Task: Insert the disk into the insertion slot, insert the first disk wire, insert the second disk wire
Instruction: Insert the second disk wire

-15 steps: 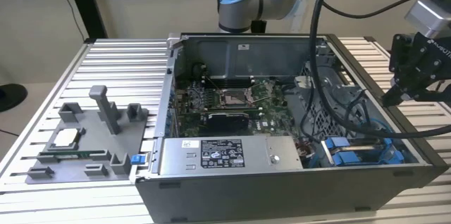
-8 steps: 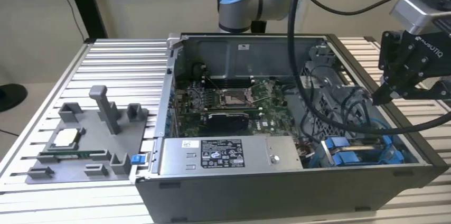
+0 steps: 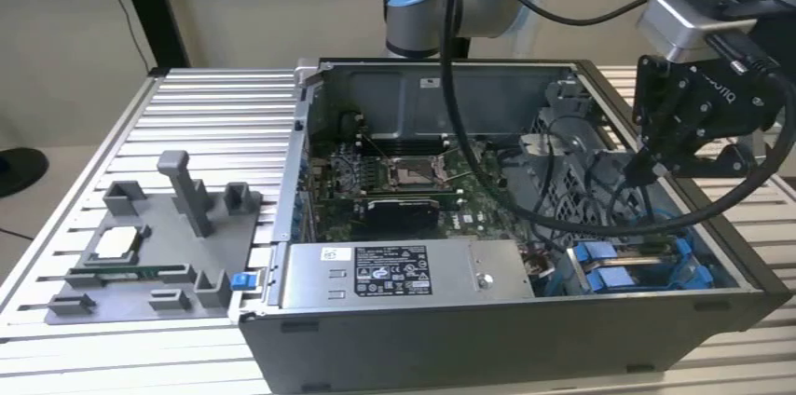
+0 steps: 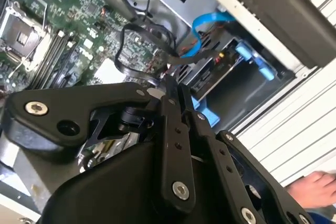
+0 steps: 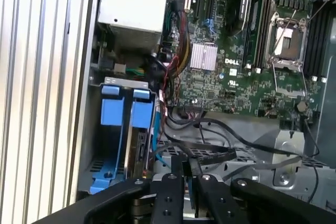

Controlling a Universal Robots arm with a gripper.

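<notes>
— Where is the gripper?

— Above the open computer case, on the exterior view's right, over the grey drive cage. In both wrist views its jaws are drawn together on a flat black connector at the end of a thin black wire.

— And the disk?

— Seated on edge in the insertion slot, in the case's corner, its blue carrier tabs just beside the silver power-supply box. A blue cable curls near it.

— Anything else?

— A grey fixture lies on the ribbed bench, and a hand shows in the second wrist view.
</notes>
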